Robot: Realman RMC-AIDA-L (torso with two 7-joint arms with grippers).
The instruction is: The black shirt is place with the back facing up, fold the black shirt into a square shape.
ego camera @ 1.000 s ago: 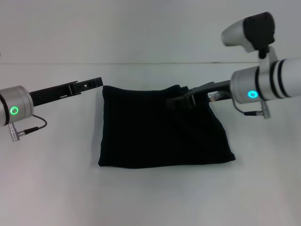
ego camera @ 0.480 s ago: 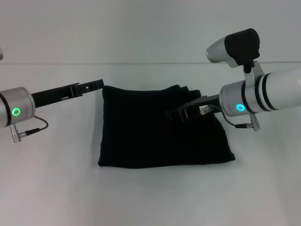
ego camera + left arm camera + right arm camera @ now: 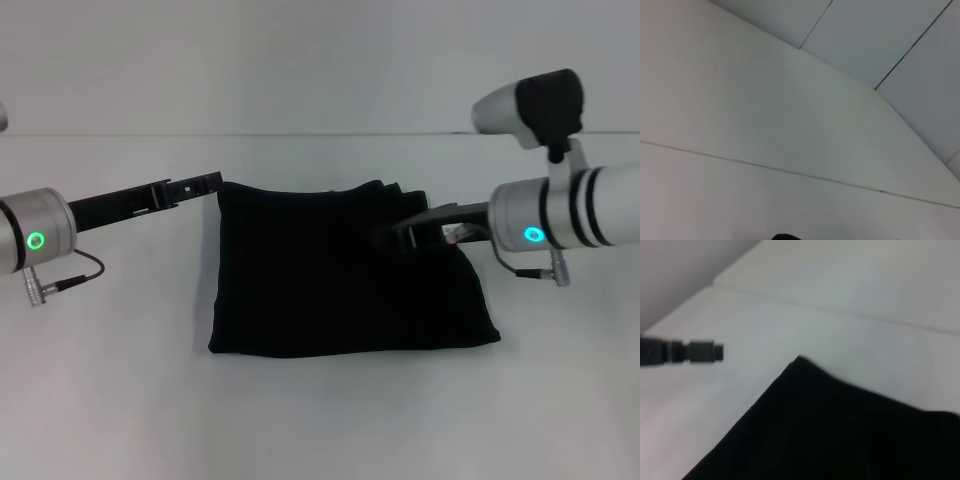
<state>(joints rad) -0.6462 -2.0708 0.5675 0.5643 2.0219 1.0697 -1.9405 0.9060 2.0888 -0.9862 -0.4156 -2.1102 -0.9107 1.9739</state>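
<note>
The black shirt [image 3: 345, 270] is lying folded square; the left gripper [image 3: 205, 182] is hovering at its far-left corner, the right gripper [image 3: 392, 234] over its right part; finger states unclear

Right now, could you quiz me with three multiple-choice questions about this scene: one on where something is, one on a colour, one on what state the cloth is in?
1. Where is the left gripper?
A. At the black shirt's far left corner
B. Beside its near edge
C. Over its middle

2. What colour is the table?
A. Brown
B. White
C. Blue

3. What state is the black shirt in?
A. Spread out with sleeves showing
B. Hanging from a gripper
C. Folded into a rough square, lying flat

Answers: 1 A, its tip is at that far corner. 2 B, the surface around the shirt is white. 3 C, four edges show and no sleeves; the right gripper is over its far right part.
</note>
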